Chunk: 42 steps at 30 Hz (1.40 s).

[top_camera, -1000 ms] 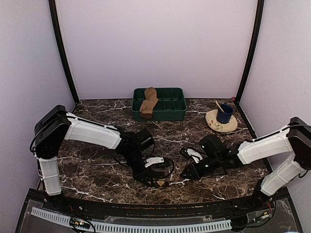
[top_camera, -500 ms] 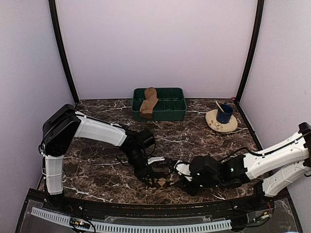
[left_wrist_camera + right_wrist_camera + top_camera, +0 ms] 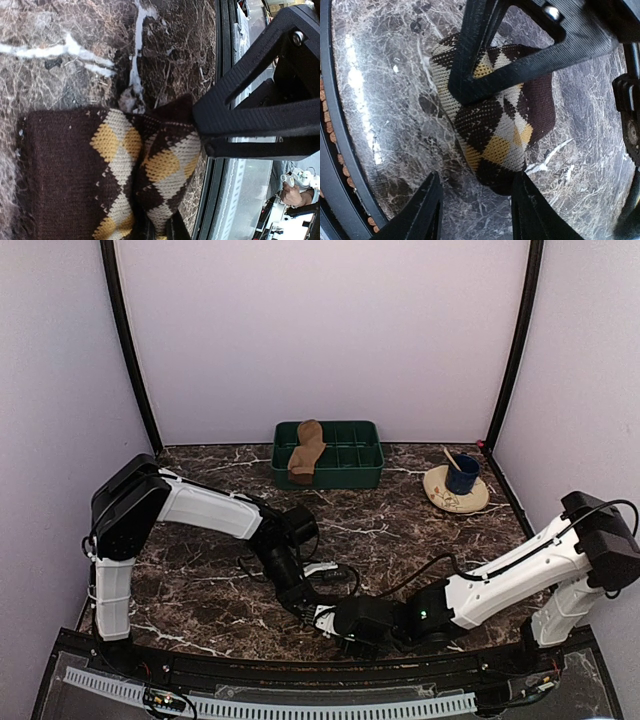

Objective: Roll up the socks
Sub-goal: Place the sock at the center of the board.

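Observation:
The argyle sock [image 3: 100, 165] lies bunched on the marble by the table's front edge; it also shows in the right wrist view [image 3: 495, 120]. My left gripper [image 3: 157, 227] is shut on a fold of it, and its black finger frame crosses the sock in the right wrist view. My right gripper [image 3: 477, 215] is open, low over the marble, with its fingers [image 3: 530, 210] flanking the sock's near end. In the top view both grippers, left [image 3: 312, 608] and right [image 3: 345, 628], meet at the front centre and hide the sock. The plain tan sock [image 3: 306, 450] hangs over the green tray [image 3: 350, 472].
The green tray stands at the back centre. A tan plate [image 3: 445, 498] with a blue cup [image 3: 463, 476] sits at the back right. The black front rail [image 3: 300, 665] runs just beside both grippers. Cables loop near the left wrist [image 3: 340, 575].
My right arm has swung left along the front edge, from the right centre to the sock beside my left gripper. My left gripper has stayed on the sock.

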### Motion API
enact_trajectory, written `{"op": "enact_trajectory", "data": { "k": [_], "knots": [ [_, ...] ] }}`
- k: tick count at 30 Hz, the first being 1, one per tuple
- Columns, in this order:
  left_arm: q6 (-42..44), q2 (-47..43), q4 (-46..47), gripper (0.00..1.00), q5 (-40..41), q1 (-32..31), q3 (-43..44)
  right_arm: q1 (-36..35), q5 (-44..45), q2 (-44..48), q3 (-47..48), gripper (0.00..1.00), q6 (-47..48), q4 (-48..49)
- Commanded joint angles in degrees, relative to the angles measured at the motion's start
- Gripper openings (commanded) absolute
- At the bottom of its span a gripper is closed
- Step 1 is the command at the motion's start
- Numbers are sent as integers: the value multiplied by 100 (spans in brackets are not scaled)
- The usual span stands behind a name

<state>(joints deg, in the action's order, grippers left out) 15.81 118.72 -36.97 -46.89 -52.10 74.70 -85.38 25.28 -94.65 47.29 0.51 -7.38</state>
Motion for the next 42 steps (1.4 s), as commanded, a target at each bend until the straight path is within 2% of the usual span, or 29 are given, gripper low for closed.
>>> {"op": "enact_trajectory", "data": {
  "k": [1, 14, 19, 22, 27, 29, 35, 39, 42],
  "knots": [
    [53, 322, -388, 0, 488, -2, -100, -42, 175, -175, 265, 43, 526, 0],
    [79, 365, -407, 0, 294, 15, -79, -6, 249, -648, 448, 42, 1076, 67],
    [74, 375, -415, 0, 278, 15, -72, 110, 159, -726, 470, 39, 1150, 40],
    [75, 372, -433, 0, 266, 15, -53, 204, 7, -763, 469, 31, 1174, 16],
    [23, 335, -435, 0, 346, 15, -28, 371, -354, -902, 534, 9, 1157, -158],
    [-20, 274, -416, 0, 399, 22, -30, 405, -479, -931, 521, 5, 1132, -207],
    [-245, -129, -186, 23, 867, 138, -211, 514, -804, -897, 490, 0, 1003, -324],
    [-408, -536, 36, 31, 944, 310, -462, 615, -1062, -862, 492, 0, 865, -366],
    [-478, -790, 122, 33, 990, 403, -612, 676, -1218, -868, 506, 0, 777, -406]
  ]
}}
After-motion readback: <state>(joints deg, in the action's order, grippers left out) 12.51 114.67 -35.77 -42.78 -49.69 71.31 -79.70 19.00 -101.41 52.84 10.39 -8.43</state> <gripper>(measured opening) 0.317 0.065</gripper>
